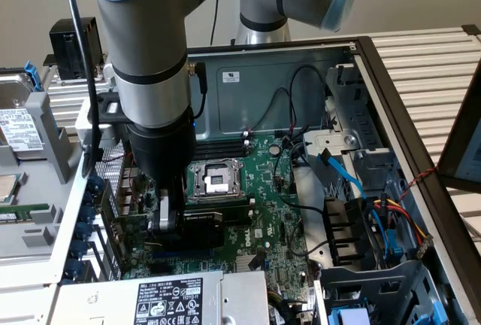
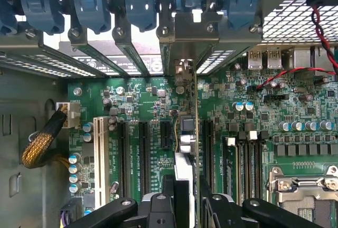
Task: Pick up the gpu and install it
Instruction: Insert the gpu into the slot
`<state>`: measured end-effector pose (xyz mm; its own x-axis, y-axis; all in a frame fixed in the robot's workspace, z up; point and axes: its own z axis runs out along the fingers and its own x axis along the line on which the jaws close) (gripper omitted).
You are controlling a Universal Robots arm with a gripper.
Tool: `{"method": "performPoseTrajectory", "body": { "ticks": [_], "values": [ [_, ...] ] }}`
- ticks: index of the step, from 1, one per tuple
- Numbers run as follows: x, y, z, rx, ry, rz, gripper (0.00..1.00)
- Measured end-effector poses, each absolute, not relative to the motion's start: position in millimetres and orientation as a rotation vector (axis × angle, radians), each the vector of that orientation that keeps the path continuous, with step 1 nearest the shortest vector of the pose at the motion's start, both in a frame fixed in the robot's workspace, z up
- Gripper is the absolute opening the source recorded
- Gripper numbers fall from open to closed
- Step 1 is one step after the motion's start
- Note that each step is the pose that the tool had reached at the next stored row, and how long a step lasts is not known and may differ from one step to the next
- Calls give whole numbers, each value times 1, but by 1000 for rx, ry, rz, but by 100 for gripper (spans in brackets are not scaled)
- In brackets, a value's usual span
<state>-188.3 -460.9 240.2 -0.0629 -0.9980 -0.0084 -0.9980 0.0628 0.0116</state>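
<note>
In the exterior view my gripper (image 1: 168,221) reaches down into the open computer case, just in front of the CPU socket (image 1: 213,179). It is shut on the gpu (image 1: 219,220), a short black card standing on edge over the green motherboard (image 1: 278,212). In the wrist view the gpu (image 2: 185,149) shows edge-on as a thin strip between my black fingers (image 2: 156,207). It runs from my gripper (image 2: 185,199) to its metal bracket (image 2: 183,69) at the case's rear openings. It stands between two black expansion slots (image 2: 167,134). Whether it is seated in a slot I cannot tell.
Blue retention latches (image 2: 138,1) line the rear wall above the slot openings. A white slot (image 2: 99,157) and a braided cable (image 2: 43,143) lie to one side, memory slots (image 2: 244,159) and the socket (image 2: 303,188) to the other. The power supply (image 1: 169,296), the drive cage and cables (image 1: 361,212) crowd the case.
</note>
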Motion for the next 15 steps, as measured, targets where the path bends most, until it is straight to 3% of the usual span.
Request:
{"method": "performPoseTrajectory", "body": {
  "ticks": [15],
  "values": [
    [-190,-461,240,2149,-2289,-22,28]
  ]
}}
